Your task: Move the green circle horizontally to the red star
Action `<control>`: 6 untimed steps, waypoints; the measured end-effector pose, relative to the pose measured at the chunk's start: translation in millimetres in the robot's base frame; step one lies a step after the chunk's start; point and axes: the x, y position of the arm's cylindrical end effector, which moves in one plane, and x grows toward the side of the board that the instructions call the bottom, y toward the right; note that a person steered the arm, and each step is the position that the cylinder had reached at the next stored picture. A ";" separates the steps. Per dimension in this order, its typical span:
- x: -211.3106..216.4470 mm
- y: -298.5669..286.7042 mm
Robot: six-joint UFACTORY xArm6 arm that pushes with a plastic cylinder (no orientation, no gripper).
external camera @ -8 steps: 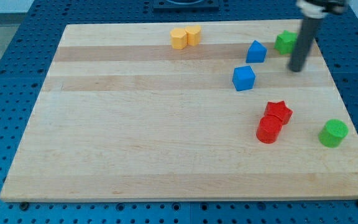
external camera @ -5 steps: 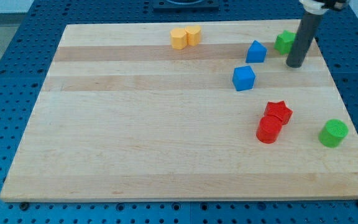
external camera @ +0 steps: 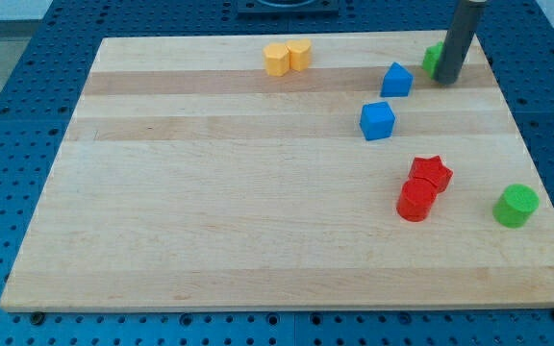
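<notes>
green circle sits near-right on the bench, well right of red star w/ red cylinder touching it. no claw on this rig; my tip is far right, covering another green block.

Bystander blocks on a pale wooden board

Near the view's top edge, at the centre: an orange block touching a yellow block on its right, shapes hard to make out. Toward the view's upper right: two blue blocks, the upper one peaked like a small house, the lower one a cube just below and slightly left, apart from each other. At the top right, a second green block, mostly hidden, shape unclear. Lower right: a red cylinder. Around the board, a blue perforated table.
</notes>
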 end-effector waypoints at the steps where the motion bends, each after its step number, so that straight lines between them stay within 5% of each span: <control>1: -2.7 0.0; 2: -2.7 0.0; 6: 117.3 50.8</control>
